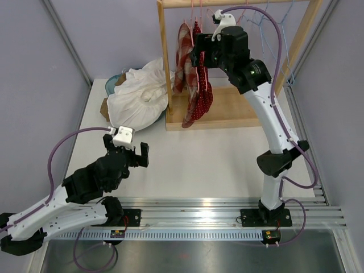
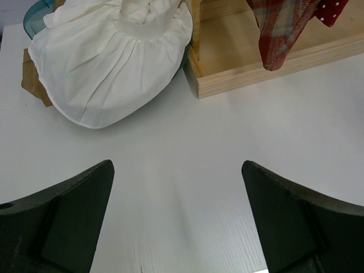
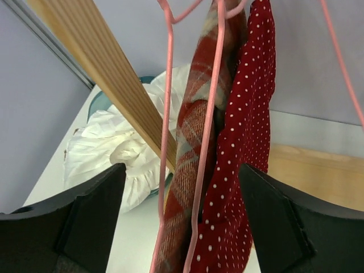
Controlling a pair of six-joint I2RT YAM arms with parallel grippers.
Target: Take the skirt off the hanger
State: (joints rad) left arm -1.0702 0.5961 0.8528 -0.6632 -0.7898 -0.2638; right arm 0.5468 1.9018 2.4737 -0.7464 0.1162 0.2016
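Left pincer [image 2: 177, 169], spread wide, hovers above the table [image 2: 318, 108] near white cloth [image 2: 108, 62].

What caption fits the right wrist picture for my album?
Open right gripper faces a plaid skirt and red polka-dot garment on pink hangers.

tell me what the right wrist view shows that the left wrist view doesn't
Only right wrist: the pink hangers, the upper parts of the plaid garment and the red dotted skirt hanging from them, and the right tool, open and facing them. Only left wrist: the left tool, open over bare table, and a brown item under the white pile's edge. Both: white pile, teal basket, wooden rack base, and parts of both hanging garments.
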